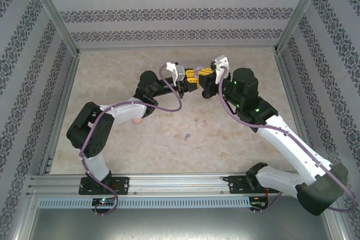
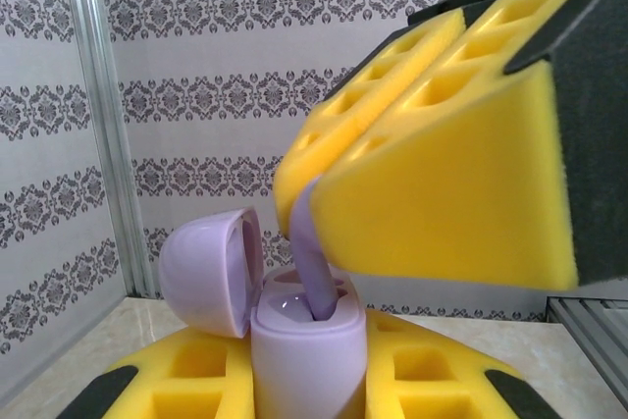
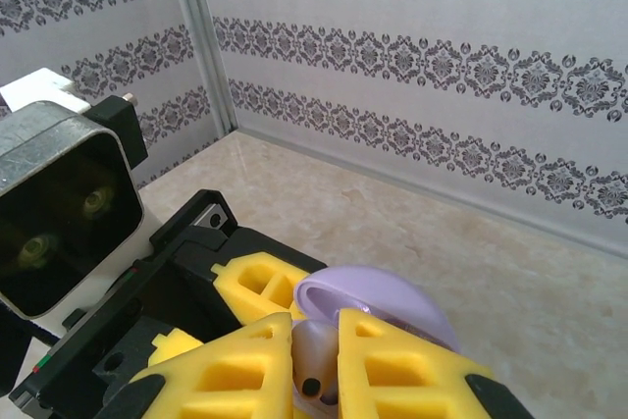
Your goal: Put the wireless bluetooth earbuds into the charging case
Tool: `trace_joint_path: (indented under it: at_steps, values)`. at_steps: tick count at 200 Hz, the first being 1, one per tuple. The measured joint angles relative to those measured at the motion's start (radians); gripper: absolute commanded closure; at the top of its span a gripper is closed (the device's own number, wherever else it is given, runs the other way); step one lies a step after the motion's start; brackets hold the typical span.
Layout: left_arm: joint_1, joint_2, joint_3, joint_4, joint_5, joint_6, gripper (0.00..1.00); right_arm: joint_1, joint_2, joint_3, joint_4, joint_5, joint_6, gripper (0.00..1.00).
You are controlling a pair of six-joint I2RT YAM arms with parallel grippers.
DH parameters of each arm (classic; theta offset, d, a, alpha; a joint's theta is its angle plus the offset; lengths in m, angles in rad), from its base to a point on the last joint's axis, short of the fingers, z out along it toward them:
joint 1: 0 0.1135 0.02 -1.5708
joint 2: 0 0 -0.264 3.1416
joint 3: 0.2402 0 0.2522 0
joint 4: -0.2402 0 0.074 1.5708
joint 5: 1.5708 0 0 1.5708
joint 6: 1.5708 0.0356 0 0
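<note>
You're mid-insertion: your right gripper (image 3: 315, 365) is part open around the purple earbud (image 2: 315, 260), whose tip sits just inside the open purple case (image 2: 309, 350); your left gripper (image 1: 191, 78) pinches that case upright; next, I'd judge, press straight down into the case, then let go

Tight at the rear middle, open worktop elsewhere

The left end effector (image 1: 192, 78) and right end effector (image 1: 206, 75) meet tip to tip over the rear middle of the worktop (image 1: 236, 133), leaving no gap between them. The open charging case (image 2: 306, 345) sits clamped in the left pads with its lid (image 2: 211, 267) standing up on one side, and the purple earbud (image 2: 312, 262), between the right pads, fills the opening from above. Between the arms in front, the worktop is free save for two pale earbuds (image 1: 197, 120) and a loose purple earbud (image 1: 186, 136). Patterned walls (image 1: 169, 15) close three sides.
</note>
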Motion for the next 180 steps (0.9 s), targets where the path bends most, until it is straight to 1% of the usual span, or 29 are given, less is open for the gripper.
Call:
trace_joint_path:
  at_steps: [9, 30, 41, 54, 96, 117, 134, 161, 173, 180]
  values:
    - [0.0, 0.0, 0.0, -0.002, -0.003, -0.001, 1.0, 0.001, 0.0, 0.0, 0.0, 0.005, -0.001, 0.83]
    - [0.0, 0.0, 0.001, -0.001, -0.02, -0.006, 1.0, 0.002, 0.0, 0.0, -0.014, 0.009, 0.009, 0.72]
    - [0.0, 0.0, 0.004, -0.002, -0.027, -0.009, 1.0, 0.006, 0.001, -0.001, -0.023, 0.012, 0.026, 0.61]
    - [0.0, 0.0, 0.004, -0.003, -0.034, -0.012, 1.0, 0.012, 0.001, 0.0, -0.026, 0.015, 0.052, 0.57]
    - [0.0, 0.0, 0.006, 0.003, -0.051, -0.021, 1.0, 0.014, 0.002, 0.035, -0.057, 0.016, 0.15, 0.28]
    - [0.0, 0.0, 0.007, 0.011, -0.054, -0.027, 1.0, 0.014, 0.002, 0.068, -0.075, 0.016, 0.199, 0.19]
    - [0.0, 0.0, 0.007, 0.015, -0.057, -0.029, 1.0, 0.01, 0.0, 0.097, -0.08, 0.017, 0.246, 0.18]
    - [0.0, 0.0, 0.007, 0.029, -0.06, -0.034, 1.0, -0.023, -0.024, 0.127, -0.09, 0.017, 0.328, 0.16]
    - [0.0, 0.0, 0.007, 0.032, -0.061, -0.034, 1.0, -0.039, -0.04, 0.136, -0.104, 0.019, 0.36, 0.18]
    - [0.0, 0.0, 0.007, 0.032, -0.064, -0.034, 1.0, -0.047, -0.045, 0.146, -0.122, 0.021, 0.38, 0.22]
